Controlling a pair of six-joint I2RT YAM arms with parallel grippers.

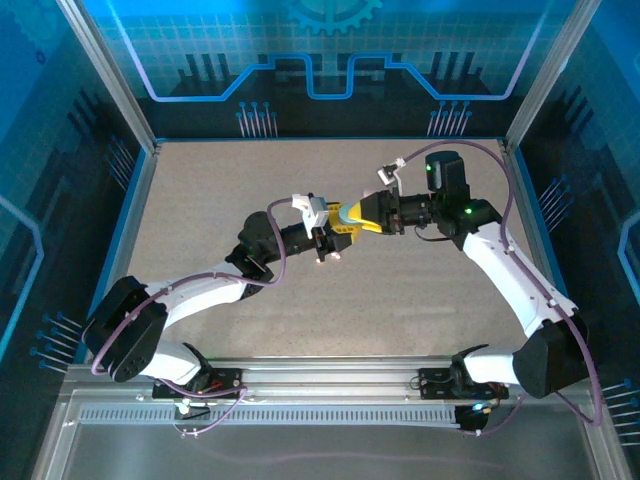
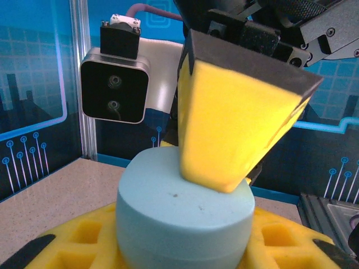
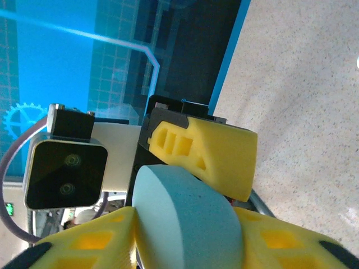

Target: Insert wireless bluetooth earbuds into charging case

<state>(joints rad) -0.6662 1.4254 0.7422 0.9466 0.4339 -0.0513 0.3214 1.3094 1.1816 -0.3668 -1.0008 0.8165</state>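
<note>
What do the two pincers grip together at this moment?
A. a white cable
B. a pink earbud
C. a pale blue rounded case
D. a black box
C: the pale blue rounded case sits inside the left pincer, and in the right wrist view the right pincer has the same case between its yellow pads.

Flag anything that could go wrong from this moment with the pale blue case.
1. The left end effector and right end effector both appear clamped on the blue case, held up off the table. Uneven pulling could make it slip and drop.
2. Their yellow fingers sit crowded together on the case, so a small misalignment could knock them against each other.
</note>
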